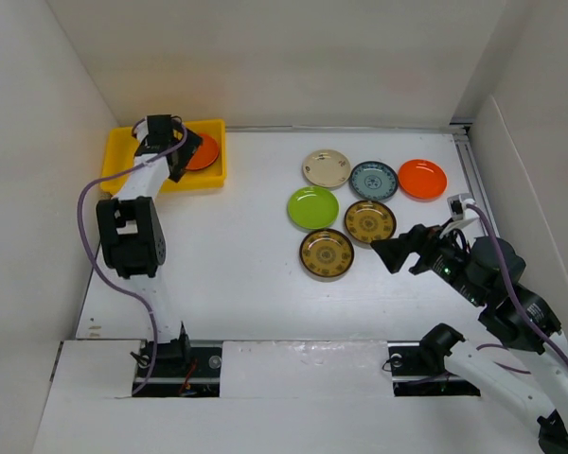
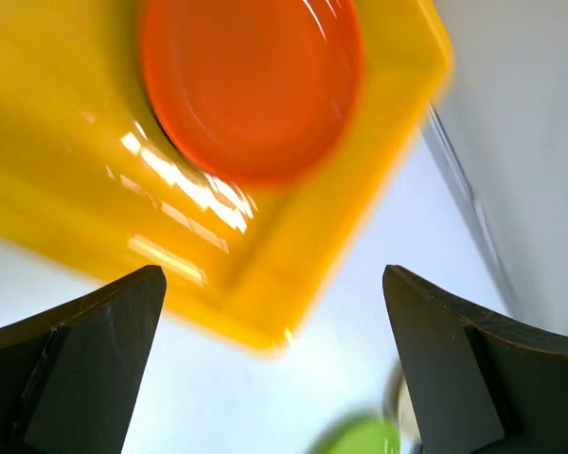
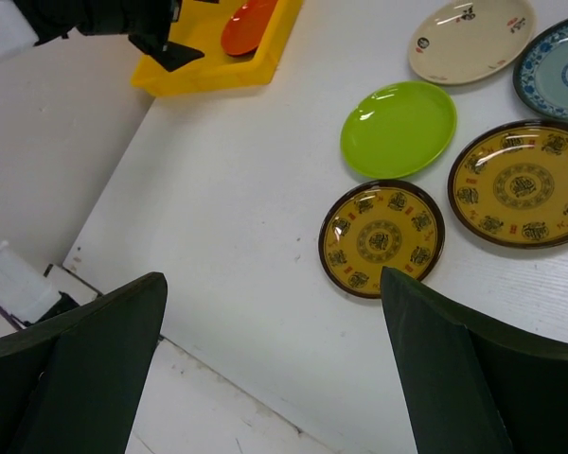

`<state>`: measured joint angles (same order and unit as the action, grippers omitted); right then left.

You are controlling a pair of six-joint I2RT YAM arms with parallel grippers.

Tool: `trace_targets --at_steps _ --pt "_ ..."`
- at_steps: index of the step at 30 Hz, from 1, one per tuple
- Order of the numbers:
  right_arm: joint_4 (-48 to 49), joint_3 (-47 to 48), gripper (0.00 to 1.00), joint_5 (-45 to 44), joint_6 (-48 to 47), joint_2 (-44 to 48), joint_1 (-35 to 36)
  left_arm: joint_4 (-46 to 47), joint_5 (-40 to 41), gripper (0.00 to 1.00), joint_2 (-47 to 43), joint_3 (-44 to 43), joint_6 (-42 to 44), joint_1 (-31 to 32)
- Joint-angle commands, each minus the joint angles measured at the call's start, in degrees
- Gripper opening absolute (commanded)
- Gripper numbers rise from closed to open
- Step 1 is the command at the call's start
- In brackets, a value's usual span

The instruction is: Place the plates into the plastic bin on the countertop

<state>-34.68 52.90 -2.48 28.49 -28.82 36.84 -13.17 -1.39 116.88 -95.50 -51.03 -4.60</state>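
The yellow plastic bin stands at the far left of the white countertop. One orange plate lies in its right end, and shows in the left wrist view. My left gripper hangs over the bin, open and empty. On the counter lie the cream, teal, orange, lime green and two gold-patterned plates. My right gripper is open and empty, just right of the nearer gold plate. The black plate is not in view.
White walls enclose the counter on the left, back and right. A raised white ledge runs along the near edge by the arm bases. The left arm's purple cable loops beside the left wall.
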Motion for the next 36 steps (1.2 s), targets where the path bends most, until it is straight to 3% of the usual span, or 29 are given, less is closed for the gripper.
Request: trace_targets --at_steps 1,5,7,9,16,22,26,30,31,36 --pt "0.31 2.47 1.0 -2.7 -0.01 -0.44 0.07 5.69 -1.07 1.0 -13.86 8.44 6.8 8.18" --pt "0.31 2.47 1.0 -3.32 -0.01 -1.15 0.07 12.89 -3.17 1.0 -18.79 21.65 10.67 19.26" --pt "0.83 2.47 1.0 -2.01 -0.01 -1.68 0.07 21.92 -6.77 1.0 -19.58 28.15 10.68 23.66" --pt "0.84 2.47 1.0 -1.47 -0.01 -1.68 0.07 30.17 -10.28 1.0 -18.19 35.72 9.55 24.99" --pt "0.84 2.47 1.0 0.37 -0.01 -0.54 0.07 38.65 -18.12 1.0 -14.05 42.15 9.45 25.61" --pt "1.37 1.85 1.0 0.9 -0.01 -0.01 0.07 38.66 -20.94 0.95 -7.99 39.53 10.68 25.61" --pt "1.98 1.24 1.0 0.9 0.51 -0.01 0.07 38.66 -21.55 0.8 -1.41 36.27 10.07 26.13" --pt "2.51 1.24 1.0 0.9 0.51 -0.01 0.07 35.51 -19.71 0.66 -0.25 33.37 10.07 26.75" --pt "2.51 1.24 1.0 0.9 0.51 -0.01 0.07 34.45 -19.71 0.57 0.27 32.41 10.07 27.36" --pt "2.51 0.71 1.0 0.9 0.51 0.6 0.07 29.44 -19.09 0.49 2.64 26.09 11.21 28.5"
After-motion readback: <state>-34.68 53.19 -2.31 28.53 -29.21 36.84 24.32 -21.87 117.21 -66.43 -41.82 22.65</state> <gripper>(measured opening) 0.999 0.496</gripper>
